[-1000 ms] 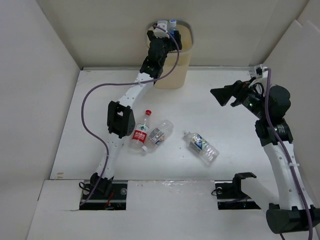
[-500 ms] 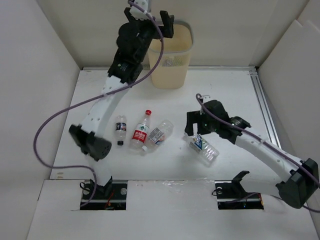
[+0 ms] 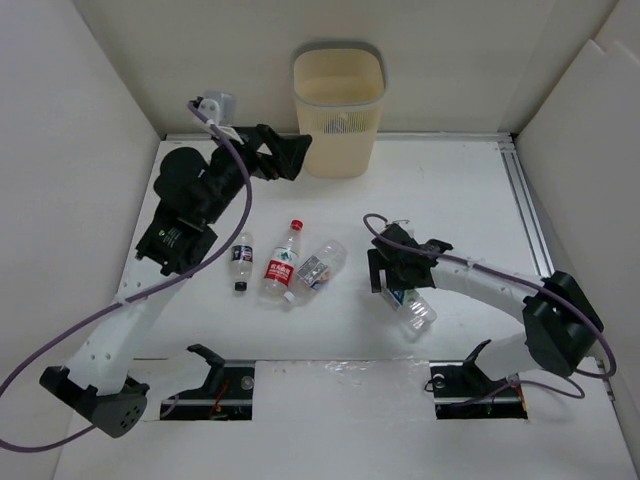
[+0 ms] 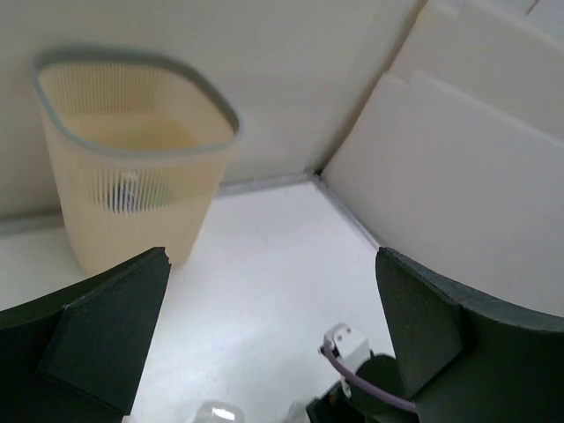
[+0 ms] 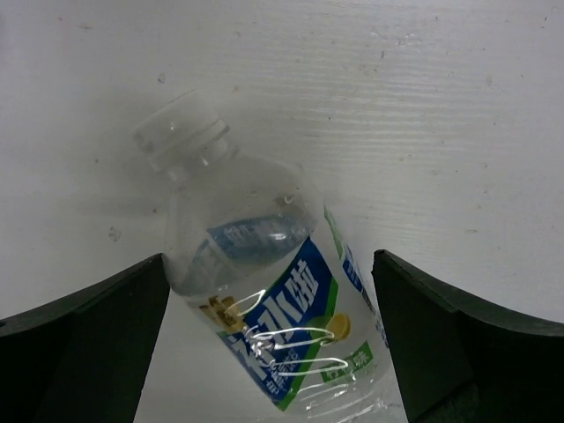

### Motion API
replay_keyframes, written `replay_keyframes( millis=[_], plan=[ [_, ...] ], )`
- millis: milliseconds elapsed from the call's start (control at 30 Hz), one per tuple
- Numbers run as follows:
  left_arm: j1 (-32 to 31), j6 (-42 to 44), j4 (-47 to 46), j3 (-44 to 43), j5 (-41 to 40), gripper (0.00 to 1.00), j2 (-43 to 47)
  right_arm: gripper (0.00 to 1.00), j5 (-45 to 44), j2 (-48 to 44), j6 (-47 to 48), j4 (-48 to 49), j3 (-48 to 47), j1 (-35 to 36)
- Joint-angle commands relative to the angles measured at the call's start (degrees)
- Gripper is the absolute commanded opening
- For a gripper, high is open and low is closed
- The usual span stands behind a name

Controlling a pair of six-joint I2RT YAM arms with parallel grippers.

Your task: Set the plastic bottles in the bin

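The left gripper point(image 3: 288, 157) has swung back from the bin point(image 3: 340, 150) at upper centre, jaws apart and empty. The right gripper point(image 3: 400, 285) has dropped right of centre, jaws apart astride a blue-labelled bottle point(image 5: 264, 291), seemingly ready to grasp. Three bottles point(image 3: 283, 262) wait left of centre.

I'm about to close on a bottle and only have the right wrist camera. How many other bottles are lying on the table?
Observer: Three more bottles lie clustered to the left of the right gripper.
Operator: Where's the bin?
Observer: The bin stands upright at the table's far edge, beyond that cluster.
Operator: And the left arm?
Observer: The left gripper hangs open and empty beside the bin's left side, clear of the bottles.
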State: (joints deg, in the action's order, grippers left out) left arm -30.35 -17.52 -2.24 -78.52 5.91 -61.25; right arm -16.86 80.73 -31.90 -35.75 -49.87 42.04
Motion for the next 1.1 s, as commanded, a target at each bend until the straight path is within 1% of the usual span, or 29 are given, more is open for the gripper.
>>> replay_keyframes(
  millis=[0,33,67,133,167,233,267,300,333,400,500,533,600,633,667,700,733,767,800,833,867,900,933,967,1000,1033,1067],
  plan=[
    [-4.7,-1.0,2.4,1.4,-4.4,1.00,-0.2,1.00,-1.6,2.8,-1.6,2.4,0.4,0.3],
    [-7.1,0.7,3.1,0.7,-6.7,1.00,-0.7,1.00,-1.6,3.7,-1.6,3.0,0.9,0.3],
    [-10.4,0.7,3.6,0.1,-7.9,1.00,-1.4,0.97,-1.0,5.6,-1.6,3.9,0.9,1.0],
    [-11.8,1.3,3.6,0.1,-8.6,1.00,-2.0,0.92,-0.5,7.2,-1.6,5.4,1.5,1.5],
    [-11.8,0.6,3.6,0.7,-8.6,1.00,-2.0,0.78,0.2,8.0,-2.1,6.5,2.0,1.6],
    [-11.8,0.0,3.0,1.8,-8.6,1.00,-2.6,0.66,0.7,9.3,-2.1,7.3,2.6,1.6],
    [-11.8,0.0,3.0,2.5,-8.6,1.00,-3.3,0.55,0.7,9.3,-2.1,7.3,2.6,1.6],
    [-11.8,0.0,2.5,3.1,-8.6,1.00,-3.3,0.24,-0.2,9.3,-2.6,7.3,2.6,1.6],
    [-11.8,0.0,2.5,3.1,-8.6,1.00,-3.9,0.13,-0.8,8.3,-3.4,6.2,2.1,1.6],
    [-11.8,-0.5,2.5,3.6,-8.6,1.00,-4.4,0.12,-3.7,6.4,-4.2,2.9,0.4,1.6],
    [-11.8,-1.6,-0.1,6.3,-4.4,1.00,-4.4,0.09,-7.4,0.0,-4.8,-0.6,-2.8,-0.4],
    [-11.8,-1.6,-1.0,7.6,-2.9,1.00,-4.4,0.02,-7.4,-4.2,-3.9,-2.4,-3.6,-1.3],
    [-11.8,-2.2,-3.8,8.7,2.2,1.00,-3.9,0.02,-7.4,-8.7,-2.5,-4.1,-7.4,-5.2],
    [-11.8,-2.2,-4.7,9.5,4.2,1.00,-3.9,0.00,-7.4,-11.0,-1.7,-5.5,-9.0,-6.7],
    [-11.8,-2.2,-5.6,9.5,6.3,1.00,-3.9,0.00,-6.8,-15.5,0.4,-5.6,-10.7,-8.1],
    [-11.8,-2.2,-6.5,9.5,10.4,1.00,-4.5,0.00,-4.2,-17.7,2.0,-5.6,-12.2,-9.6],
    [-11.8,-2.2,-7.8,9.5,12.3,1.00,-5.4,0.00,-1.8,-19.9,3.7,-4.3,-14.6,-12.5],
    [-12.5,-2.2,-8.5,9.5,14.3,1.00,-5.9,0.00,1.2,-24.0,7.0,-0.9,-15.5,-13.9],
    [-12.5,-1.6,-9.5,9.5,17.7,1.00,-6.4,0.00,4.7,-26.0,8.6,1.4,-16.1,-15.3],
    [-13.1,-1.6,-11.4,9.5,19.6,1.00,-7.6,0.00,13.4,-27.5,10.0,4.1,-16.9,-17.8],
    [-13.1,-1.6,-12.9,9.5,21.7,1.00,-8.2,0.00,18.0,-29.7,11.6,8.8,-16.9,-19.1],
    [-13.1,-2.3,-14.7,9.5,23.5,1.00,-8.8,0.00,22.4,-30.4,11.6,11.0,-17.5,-20.1],
    [-13.1,-3.0,-17.9,9.5,26.9,1.00,-9.3,0.00,30.7,-30.4,11.6,13.1,-17.5,-20.9],
    [-13.1,-3.7,-19.7,9.5,28.4,1.00,-10.5,0.00,34.4,-30.4,12.1,15.2,-18.1,-22.3],
    [-13.1,-5.3,-21.5,9.5,29.7,1.00,-11.0,0.00,37.5,-30.4,11.3,19.9,-18.1,-22.3],
    [-13.6,-6.1,-23.0,9.5,32.3,1.00,-11.6,0.00,40.0,-30.9,10.3,22.5,-17.4,-22.3],
    [-13.6,-6.9,-25.9,9.5,33.3,1.00,-12.2,0.00,43.2,-30.9,9.3,25.0,-16.8,-22.3]
  ],
)
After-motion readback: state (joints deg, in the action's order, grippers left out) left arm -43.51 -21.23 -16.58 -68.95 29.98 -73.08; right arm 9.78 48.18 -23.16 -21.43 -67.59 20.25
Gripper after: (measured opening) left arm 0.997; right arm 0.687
